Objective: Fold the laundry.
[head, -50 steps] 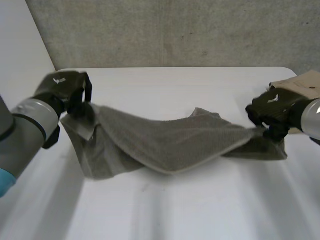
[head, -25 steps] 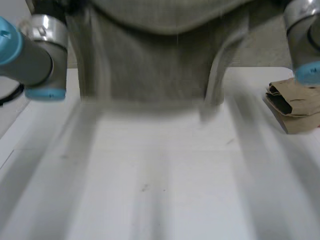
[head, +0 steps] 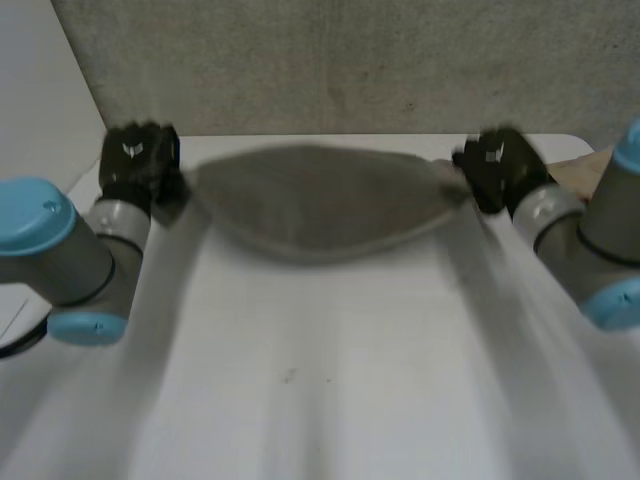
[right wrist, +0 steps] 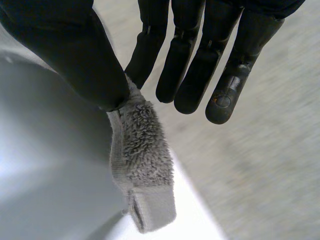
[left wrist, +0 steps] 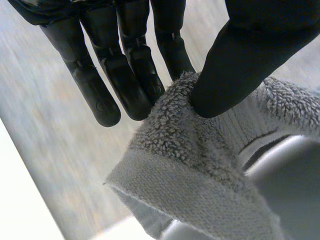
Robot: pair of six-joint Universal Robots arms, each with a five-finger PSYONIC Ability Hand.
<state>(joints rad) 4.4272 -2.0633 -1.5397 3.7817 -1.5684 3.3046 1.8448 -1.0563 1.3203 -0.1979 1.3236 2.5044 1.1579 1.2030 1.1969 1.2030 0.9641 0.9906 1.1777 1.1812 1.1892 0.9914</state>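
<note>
The towel (head: 320, 205) has come down from high up and hangs stretched between the left hand (head: 140, 165) and right hand (head: 495, 165) over the table's (head: 320, 380) far side. Left wrist view: thumb and fingers (left wrist: 125, 75) pinch a corner. Right wrist view: likewise, another corner.

White table (head: 320, 380) seen spread from centre to 6 o'clock. Grey concrete wall (head: 350, 60) seen behind it at 12 o'clock. Tan object (head: 583, 166) glimpsed at 2 o'clock by table edge; kind not discernible.

Soft, dim, even light
</note>
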